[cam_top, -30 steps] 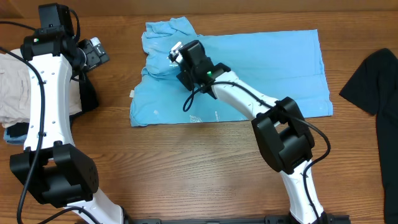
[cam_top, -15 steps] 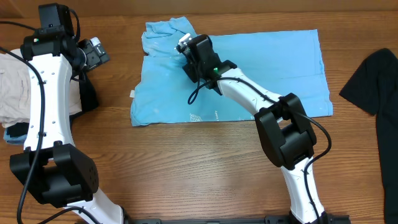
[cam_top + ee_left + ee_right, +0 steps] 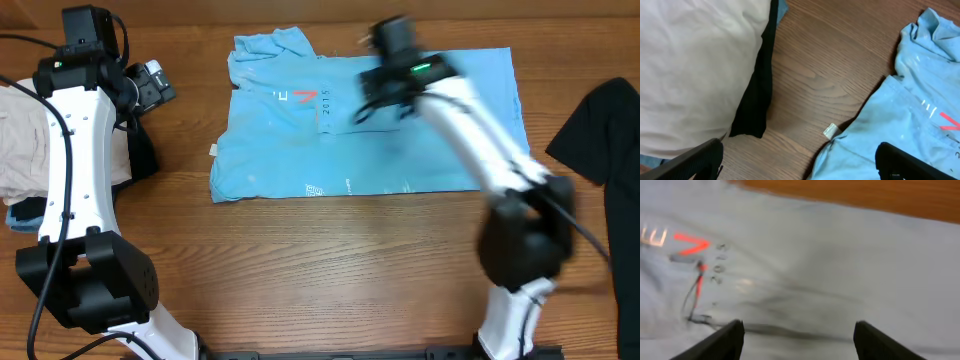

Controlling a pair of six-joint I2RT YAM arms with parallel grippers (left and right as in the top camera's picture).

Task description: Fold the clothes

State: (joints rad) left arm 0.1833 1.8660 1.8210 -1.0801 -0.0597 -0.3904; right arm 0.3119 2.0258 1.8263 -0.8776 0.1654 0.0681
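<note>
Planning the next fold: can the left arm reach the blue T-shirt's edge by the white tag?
Probably yes. The left gripper is open and empty, and only bare table lies between it and the blue T-shirt; the cream garment sits off to the side.

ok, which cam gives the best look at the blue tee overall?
Overhead: the blue tee lies spread out with nearly its whole outline in frame. The left wrist view catches only one crumpled end. The right wrist view sits close over the chest print, motion-blurred, with only one stretch of edge to judge shape by.
</note>
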